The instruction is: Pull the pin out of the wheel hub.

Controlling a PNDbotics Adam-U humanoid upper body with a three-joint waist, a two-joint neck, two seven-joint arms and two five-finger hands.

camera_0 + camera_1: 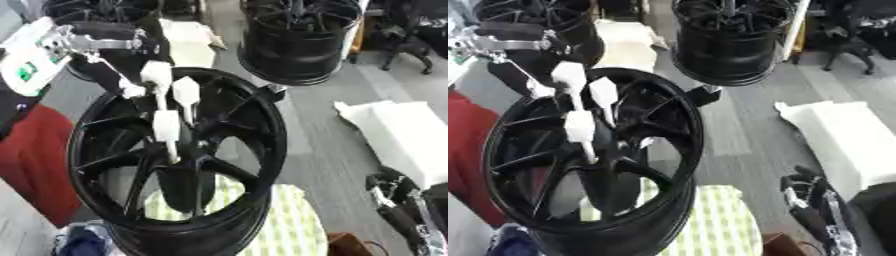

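Now my left hand [166,100] reaches from the upper left into the hub [175,160], fingers at the head of a white pin. Right hand [398,200] idles at lower right, fingers relaxed. Hub stands on a green-checked cloth [289,225]; grey floor [324,135], two more wheels [302,35] behind.

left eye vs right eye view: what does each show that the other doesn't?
Only the left eye view: a white housing with a green patch at the upper left edge, on the left arm. Only the right eye view: nothing distinct; it just shows a little more of the scene's right side. Both: the large black spoked wheel hub, the left hand at one of three white block-headed pins standing in it, a second black wheel behind, and the idle right hand at lower right.
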